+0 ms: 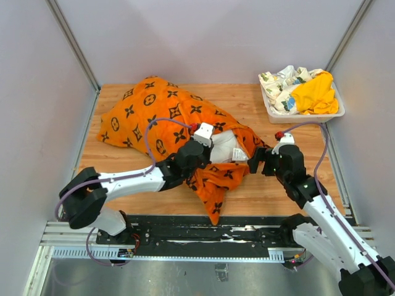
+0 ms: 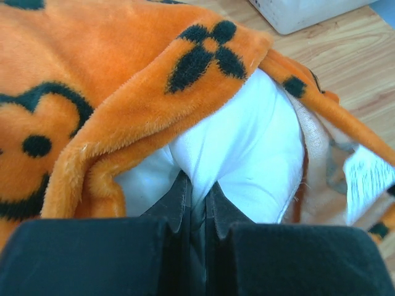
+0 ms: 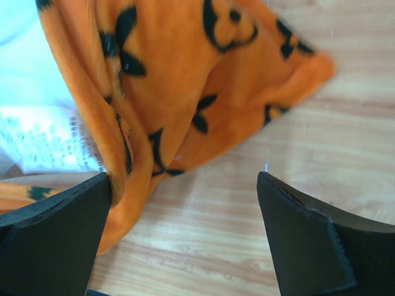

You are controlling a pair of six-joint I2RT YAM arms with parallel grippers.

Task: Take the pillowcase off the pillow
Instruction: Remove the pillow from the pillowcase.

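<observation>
The orange pillowcase (image 1: 154, 111) with black motifs lies across the table's middle and left, its open end toward the right. The white pillow (image 1: 225, 148) shows in that opening. My left gripper (image 1: 207, 148) is shut on a pinch of the white pillow (image 2: 247, 148) at the case's mouth, under an orange fold (image 2: 123, 92). My right gripper (image 1: 258, 161) is open just right of the opening, with the orange pillowcase edge (image 3: 179, 74) against its left finger (image 3: 55, 234) and bare wood between the jaws. A white label (image 3: 43, 145) shows by the pillow.
A white tray (image 1: 336, 112) at the back right holds a yellow cloth (image 1: 316, 92) and a white floral-print cloth (image 1: 281, 83). Grey walls close in the wooden table (image 1: 290, 185) on three sides. A loose orange flap (image 1: 216, 200) hangs toward the front edge.
</observation>
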